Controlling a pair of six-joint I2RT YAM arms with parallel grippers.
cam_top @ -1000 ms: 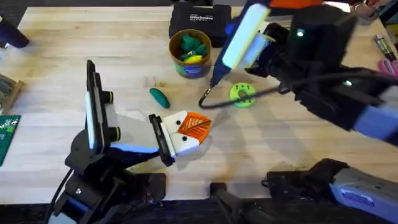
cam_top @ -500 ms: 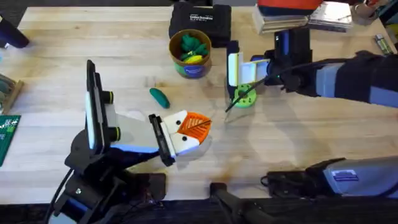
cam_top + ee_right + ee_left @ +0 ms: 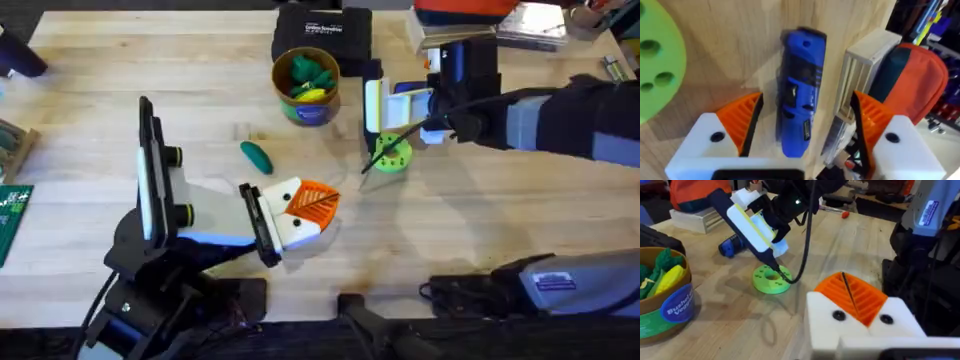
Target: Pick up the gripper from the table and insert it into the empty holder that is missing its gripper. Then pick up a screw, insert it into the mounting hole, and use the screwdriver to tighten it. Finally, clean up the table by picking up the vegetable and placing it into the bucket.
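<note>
- Holding my right gripper (image 3: 807, 100) with its orange jaws spread wide, I grip nothing; the screwdriver (image 3: 802, 55) lies flat on the wood in the gap between them, and I cannot tell whether either pad touches it.
- The screwdriver lies on the table (image 3: 120, 70), off to the right of the bucket (image 3: 307, 112) and well apart from it.
- A green disc (image 3: 390, 152) sits right of the bucket and a little nearer my bases; my right gripper's jaws are just beyond it.
- My left gripper (image 3: 318, 200) sits nearer my bases than the bucket, its two orange jaws pressed flat together with nothing between them.
- The vegetable (image 3: 256, 156) lies on the wood just near of the bucket, between it and my left gripper, touching neither.
- Inside the bucket rest a leafy green toy (image 3: 310, 70) and a yellow toy (image 3: 312, 94).
</note>
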